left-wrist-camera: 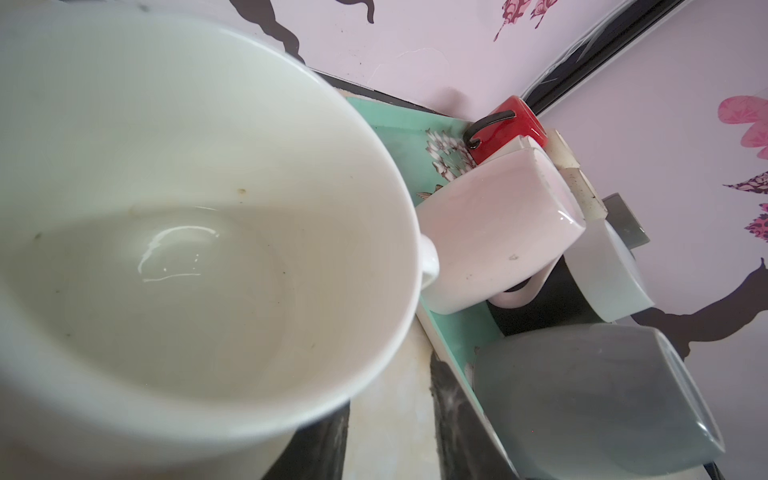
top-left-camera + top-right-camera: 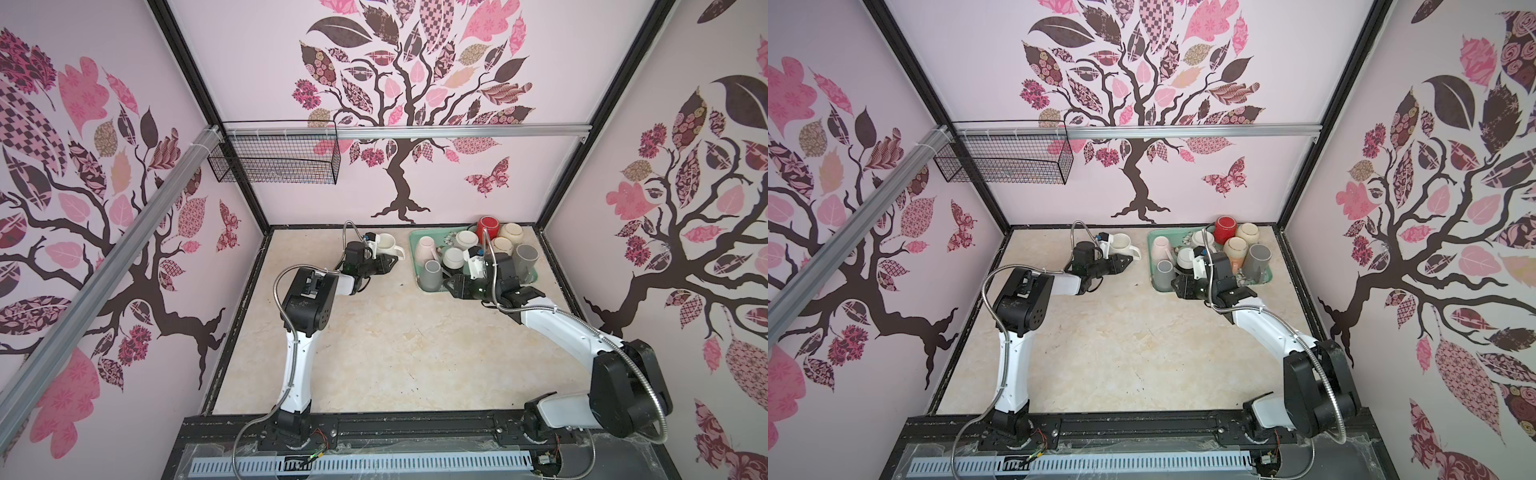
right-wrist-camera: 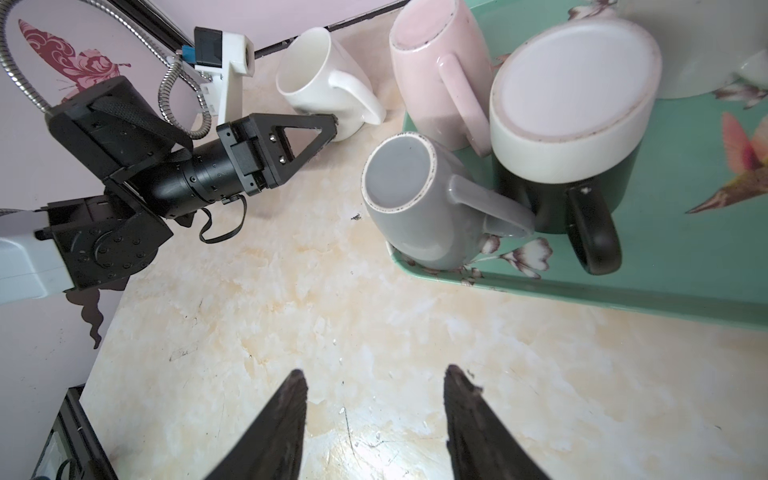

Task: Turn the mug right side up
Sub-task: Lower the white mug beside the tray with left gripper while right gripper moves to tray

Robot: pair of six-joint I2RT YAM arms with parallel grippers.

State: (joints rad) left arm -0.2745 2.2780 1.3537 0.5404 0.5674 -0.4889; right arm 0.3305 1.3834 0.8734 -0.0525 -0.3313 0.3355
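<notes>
Closest to the left wrist camera was the white mug (image 1: 187, 249), so near that its open mouth filled most of that view. In both top views it stood on the table (image 2: 374, 353) at about 12 o'clock, far from the arm bases, with its mouth facing up. Its handle pointed to 3 o'clock, toward the green tray (image 2: 412, 237).

The left gripper (image 3: 332, 122) sat just beside the mug at its 6 o'clock side. One black finger touched the mug low down near the handle. Those fingers were partly open, but it was not clear whether they had hold of the mug.

The right gripper (image 3: 376, 415) hung over bare table at about 7 o'clock from the tray. Its two fingers were spread apart and had nothing between them.

On the tray, a grey mug (image 3: 407, 208) and a pink mug (image 3: 432, 70) stood upside down among other mugs.
</notes>
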